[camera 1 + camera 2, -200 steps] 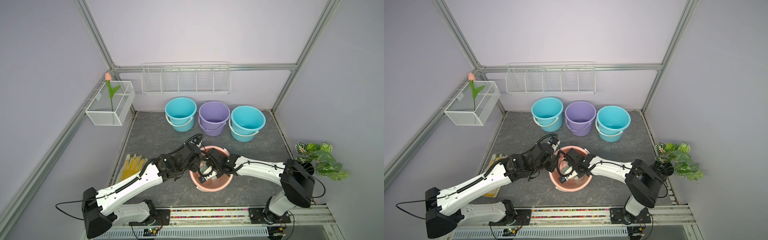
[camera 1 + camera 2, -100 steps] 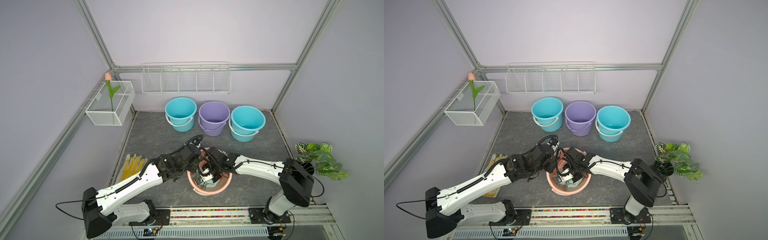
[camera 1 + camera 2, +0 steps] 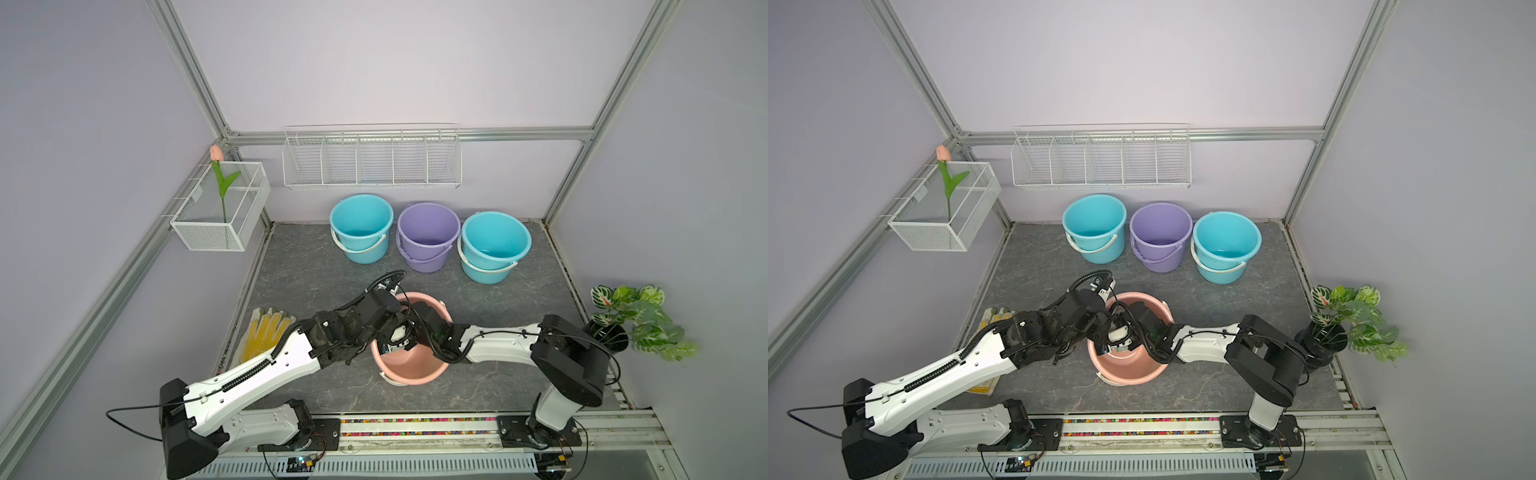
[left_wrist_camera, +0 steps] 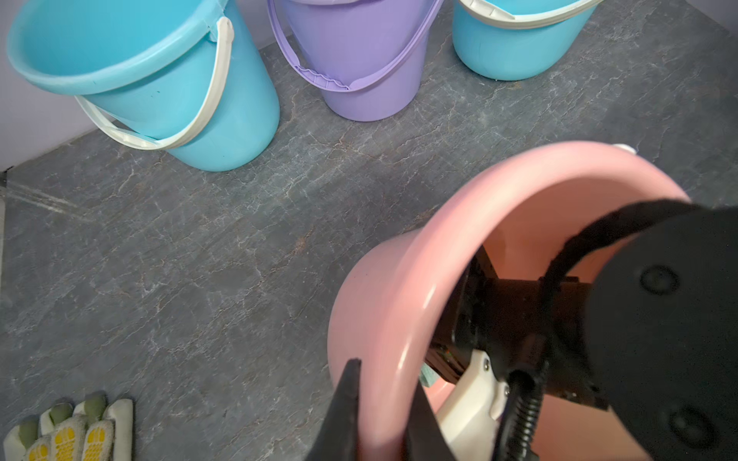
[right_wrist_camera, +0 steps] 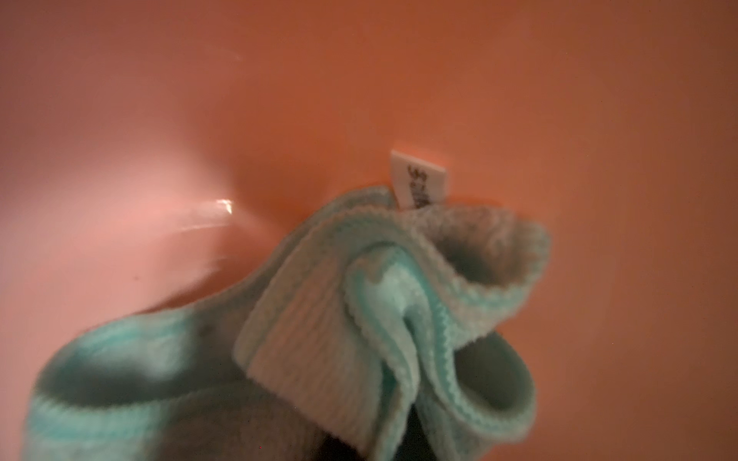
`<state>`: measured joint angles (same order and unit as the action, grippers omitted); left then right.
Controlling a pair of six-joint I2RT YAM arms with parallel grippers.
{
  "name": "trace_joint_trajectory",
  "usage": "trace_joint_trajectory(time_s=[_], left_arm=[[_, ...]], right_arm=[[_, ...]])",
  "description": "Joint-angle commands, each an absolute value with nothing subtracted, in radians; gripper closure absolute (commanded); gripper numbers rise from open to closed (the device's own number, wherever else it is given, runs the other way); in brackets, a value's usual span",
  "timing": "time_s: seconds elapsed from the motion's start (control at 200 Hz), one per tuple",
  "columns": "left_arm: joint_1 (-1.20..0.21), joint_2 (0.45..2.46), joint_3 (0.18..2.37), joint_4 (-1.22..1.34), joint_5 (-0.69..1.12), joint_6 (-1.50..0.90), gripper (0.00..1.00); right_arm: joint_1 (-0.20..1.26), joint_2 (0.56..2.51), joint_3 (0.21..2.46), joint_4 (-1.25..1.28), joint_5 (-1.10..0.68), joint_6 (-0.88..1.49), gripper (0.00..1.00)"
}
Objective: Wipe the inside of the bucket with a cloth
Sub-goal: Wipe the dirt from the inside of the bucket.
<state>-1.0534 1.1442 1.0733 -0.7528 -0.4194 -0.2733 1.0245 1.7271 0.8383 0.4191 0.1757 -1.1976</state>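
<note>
A pink bucket (image 3: pixel 411 368) (image 3: pixel 1125 370) stands tilted near the front middle of the grey floor. My left gripper (image 3: pixel 380 338) (image 4: pixel 385 383) is shut on its rim (image 4: pixel 399 287), one finger outside the wall and one inside. My right gripper (image 3: pixel 395 345) (image 3: pixel 1115 343) reaches down into the bucket, shut on the cloth. The mint-green cloth (image 5: pixel 339 311) is bunched in folds against the bucket's inner wall (image 5: pixel 359 80), its white label sticking up. It covers the right jaws in the right wrist view. A small corner of the cloth (image 4: pixel 428 375) shows in the left wrist view.
Two teal buckets (image 3: pixel 360 226) (image 3: pixel 494 245) and a purple bucket (image 3: pixel 428 232) stand in a row at the back. A white glove with yellow dots (image 3: pixel 266 332) lies front left. A potted plant (image 3: pixel 636 324) stands at the right edge. A wire basket (image 3: pixel 220 208) hangs on the left wall.
The pink bucket has shifted a little to the left and tipped further, with both grippers still on it. The right gripper has moved with the cloth inside it.
</note>
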Motion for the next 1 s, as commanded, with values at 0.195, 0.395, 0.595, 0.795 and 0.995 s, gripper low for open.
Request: trace_joint_trajectory(time_s=[0.195,0.395,0.595,0.795,0.995], left_arm=[[-1.085,1.153,1.073,-0.672,-0.38,-0.301,1.0],[-1.092,1.147,1.089,-0.704,-0.417,-0.303,1.0],[-1.11,1.146,1.101,-0.712,-0.465,-0.299,1.0],[-1.135,1.172,1.117,-0.699,-0.52,-0.282,1.0],[-1.149,1.192,1.107,-0.666,-0.522,-0.28,1.0]], right_arm=[[1.066,1.718,0.856,0.419,0.422,-1.416,0.93],[1.067,1.647,0.926,0.048,0.513,-1.43,0.93],[1.069,1.627,1.018,-0.383,0.518,-1.361,0.93],[1.068,1.641,1.118,-0.718,0.407,-1.209,0.93],[1.068,1.638,1.12,-0.774,0.179,-1.137,0.93]])
